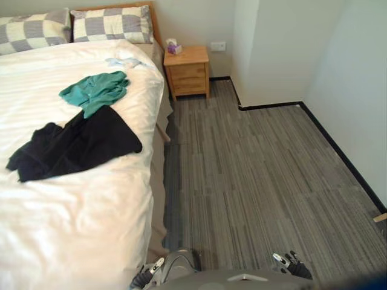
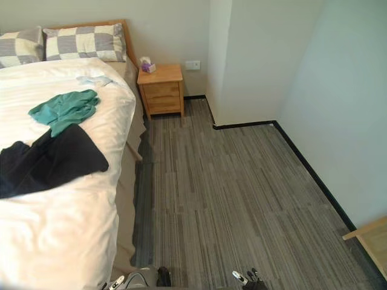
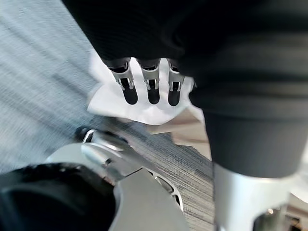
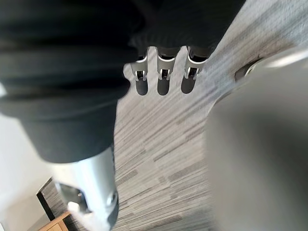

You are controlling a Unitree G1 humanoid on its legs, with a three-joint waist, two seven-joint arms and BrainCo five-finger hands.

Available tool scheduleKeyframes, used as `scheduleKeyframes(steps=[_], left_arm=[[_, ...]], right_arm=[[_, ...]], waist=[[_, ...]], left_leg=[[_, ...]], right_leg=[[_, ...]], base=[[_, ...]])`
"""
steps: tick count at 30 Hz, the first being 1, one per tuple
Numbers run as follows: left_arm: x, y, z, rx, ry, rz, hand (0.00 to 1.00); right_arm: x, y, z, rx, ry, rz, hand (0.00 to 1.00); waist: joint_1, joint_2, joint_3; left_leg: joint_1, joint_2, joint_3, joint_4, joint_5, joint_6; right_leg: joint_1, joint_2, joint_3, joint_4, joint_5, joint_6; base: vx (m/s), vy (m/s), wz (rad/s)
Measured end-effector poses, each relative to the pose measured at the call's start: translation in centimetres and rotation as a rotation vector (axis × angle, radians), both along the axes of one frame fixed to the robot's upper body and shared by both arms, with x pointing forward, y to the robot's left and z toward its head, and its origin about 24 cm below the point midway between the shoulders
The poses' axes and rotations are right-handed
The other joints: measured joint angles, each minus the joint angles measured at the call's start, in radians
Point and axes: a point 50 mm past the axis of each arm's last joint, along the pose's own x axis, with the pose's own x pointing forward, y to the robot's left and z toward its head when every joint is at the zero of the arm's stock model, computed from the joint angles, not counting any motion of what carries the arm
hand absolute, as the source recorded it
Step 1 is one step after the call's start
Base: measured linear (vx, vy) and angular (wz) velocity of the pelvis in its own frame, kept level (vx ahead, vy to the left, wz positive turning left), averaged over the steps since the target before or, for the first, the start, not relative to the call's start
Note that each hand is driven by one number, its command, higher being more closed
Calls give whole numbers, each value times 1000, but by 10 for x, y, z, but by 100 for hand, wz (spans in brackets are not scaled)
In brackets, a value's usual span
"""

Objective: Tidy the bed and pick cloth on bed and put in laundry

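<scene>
A black cloth (image 1: 75, 144) lies spread on the white bed (image 1: 72, 229), near its right edge. Just beyond it a green cloth (image 1: 95, 90) is crumpled, and a small pale blue cloth (image 1: 124, 61) rests closer to the pillows. My left hand (image 1: 148, 270) hangs low by the bed's near corner. In the left wrist view its fingers (image 3: 153, 87) are straight and hold nothing. My right hand (image 1: 291, 264) hangs over the floor, well away from the bed. The right wrist view has its fingers (image 4: 163, 79) relaxed and empty above the carpet.
Two checkered pillows (image 1: 112, 24) lean on the headboard. A wooden nightstand (image 1: 187, 70) with a tissue box (image 1: 173, 47) stands beside the bed. Grey striped carpet (image 1: 260, 175) runs to the white walls. A wooden frame corner (image 2: 370, 237) shows at the lower right.
</scene>
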Motion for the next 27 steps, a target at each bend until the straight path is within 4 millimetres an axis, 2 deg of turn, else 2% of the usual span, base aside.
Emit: scheduleKeyframes(steps=[2,3,5,6,7,9,10,11,12,13,14,15,16,17,18,19,20,21,22,23,24,26,27], left_arm=[[3,4,1,28,16,-104,0],[6,6,2,39,12,-142,0],[9,9,2,73,33,-258,0],[6,8,1,83,59,-325,0],[3,6,0,91,78,-380,0],[5,8,1,103,80,-414,0],[7,8,1,105,79,-412,0],[10,8,1,104,73,-413,0],[13,7,1,102,69,-414,0],[20,5,2,100,54,-417,0],[24,6,3,101,44,-416,0],[27,6,3,103,38,-415,0],[33,7,5,108,23,-408,0],[37,0,4,89,11,-389,0],[39,-5,3,76,0,-381,0],[48,-15,4,59,-35,-378,0],[55,-26,5,38,-62,-377,0],[56,-29,5,32,-64,-375,0],[57,-37,4,18,-72,-369,0],[58,-41,4,9,-74,-357,0],[57,-40,4,8,-77,-344,0],[55,-29,6,28,-92,-263,0],[53,-28,6,28,-95,-250,0]], right_arm=[[0,1,-1,3,12,-2,0],[-3,1,-3,3,28,-12,0],[-2,1,-4,3,40,-33,0],[-1,-2,-4,-10,43,-41,0],[-2,-3,-4,-13,45,-48,0],[0,-2,-4,-9,41,-50,0],[2,-1,-3,-10,33,-40,0],[3,-2,-2,-13,26,-40,0],[3,-2,-2,-15,20,-45,0],[5,-3,0,-14,5,-56,0],[6,-1,1,-13,-9,-51,0],[6,0,1,-11,-13,-52,0],[3,2,1,-5,-10,-56,0],[-1,-2,1,-17,-2,-57,0],[0,-7,2,-29,-4,-54,0],[3,-10,4,-42,-20,-58,0],[4,-10,4,-44,-23,-60,0],[5,-10,5,-44,-24,-61,0],[5,-10,5,-46,-18,-66,0],[4,-11,4,-44,-5,-76,0],[3,-11,4,-43,2,-76,0],[1,-13,3,-46,22,-77,0],[1,-14,2,-51,26,-73,0]], waist=[[-7,-21,-13],[-13,-36,-18],[-10,-50,-21],[-21,-44,-18],[-32,-38,-7],[-32,-37,-3],[-37,-38,9],[-39,-32,22],[-39,-28,29],[-40,-20,42],[-44,-18,45],[-44,-20,46],[-42,-32,50],[-43,-23,61],[-38,1,64],[-41,15,71],[-52,17,72],[-60,18,71],[-68,32,61],[-72,47,51],[-71,51,48],[-66,53,54],[-63,60,62]], left_leg=[[30,-35,-6,-16,-28,15],[56,-56,-10,-35,-31,18],[124,-98,-10,-108,-28,17],[187,-111,-22,-172,-17,18],[244,-113,-42,-214,-14,26],[313,-111,-57,-262,-10,37],[372,-85,-62,-292,-23,27],[406,-60,-69,-301,-36,13],[424,-42,-75,-303,-45,1],[456,-5,-86,-306,-65,-26],[482,27,-97,-306,-91,-60],[496,39,-104,-306,-107,-77],[534,50,-112,-305,-141,-105],[584,74,-119,-305,-168,-118],[595,89,-117,-303,-163,-115],[596,96,-117,-279,-134,-113],[597,105,-123,-248,-104,-116],[596,111,-135,-230,-92,-113],[588,134,-162,-192,-68,-115],[571,160,-201,-133,-39,-120],[545,170,-224,-72,-13,-120],[314,209,-340,367,206,-160],[255,221,-346,484,199,-152]], right_leg=[[-58,-17,-4,244,0,25],[-91,-33,-5,330,25,36],[-188,-71,24,541,148,27],[-231,-82,31,646,273,31],[-261,-82,21,727,238,11],[-316,-66,-1,778,132,-8],[-366,-37,-44,744,64,-19],[-395,-18,-84,698,39,-30],[-415,-6,-111,654,34,-39],[-451,13,-158,536,40,-37],[-479,26,-188,374,75,-26],[-484,28,-191,289,112,-23],[-485,29,-174,126,180,-17],[-470,48,-179,154,308,-82],[-474,59,-183,198,262,-107],[-492,54,-185,291,176,-119],[-501,42,-192,369,96,-124],[-500,39,-198,397,64,-126],[-497,49,-214,432,15,-138],[-485,74,-227,445,-23,-146],[-475,88,-230,445,-39,-149],[-381,149,-241,376,-75,-154],[-339,169,-242,340,-75,-155]], base=[[381,91,22],[409,53,18],[346,29,17],[347,-1,29],[419,-25,27],[348,-73,17],[362,-168,23],[367,-196,28],[393,-235,35],[397,-265,40],[524,-350,41],[472,-328,42],[685,-438,37],[590,-361,28],[566,-333,18],[462,-291,17],[446,-296,22],[551,-369,19],[495,-302,9],[496,-300,1],[452,-278,-8],[403,-237,-8],[423,-183,-10]])
